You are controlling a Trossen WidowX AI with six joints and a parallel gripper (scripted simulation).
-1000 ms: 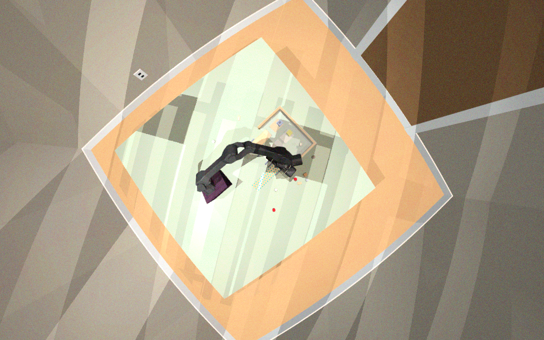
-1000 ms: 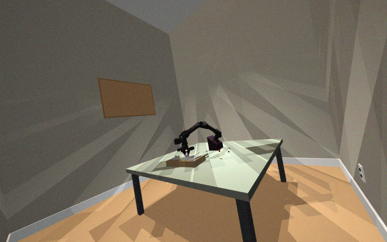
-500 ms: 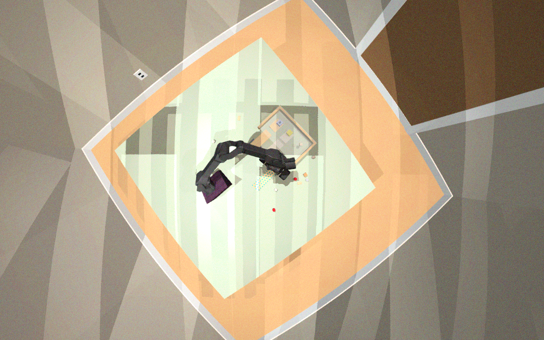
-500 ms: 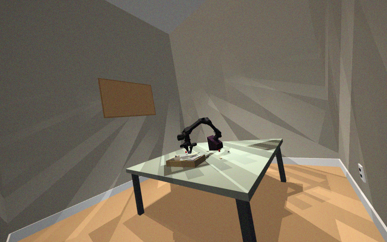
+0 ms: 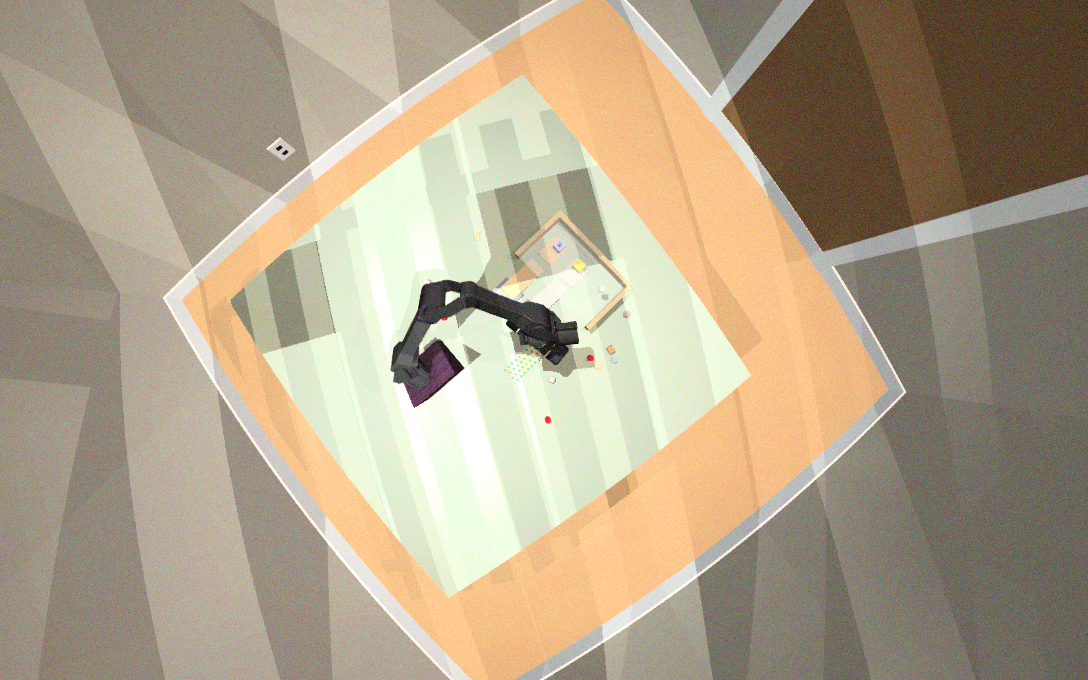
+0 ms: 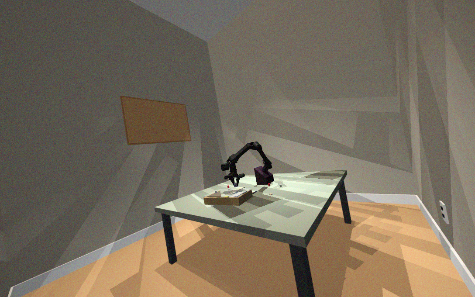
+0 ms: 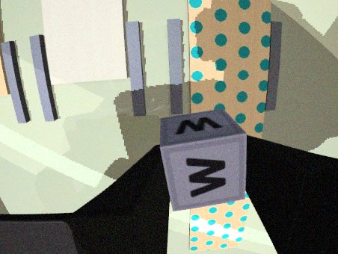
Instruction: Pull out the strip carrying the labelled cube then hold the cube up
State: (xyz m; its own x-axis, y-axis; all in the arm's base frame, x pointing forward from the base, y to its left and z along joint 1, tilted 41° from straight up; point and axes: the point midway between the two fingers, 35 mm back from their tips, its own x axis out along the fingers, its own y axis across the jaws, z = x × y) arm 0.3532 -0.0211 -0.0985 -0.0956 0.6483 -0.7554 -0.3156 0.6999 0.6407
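The gripper [image 7: 206,236] is clamped on the labelled cube [image 7: 204,163] above the dotted strip [image 7: 231,42]; a weak side grip could let it slip.

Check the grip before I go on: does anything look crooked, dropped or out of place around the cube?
Nothing stands out. The gripper is shut on the labelled cube, which sits square between the fingers, lifted above the dotted strip. The strip lies flat and in one piece on the table.
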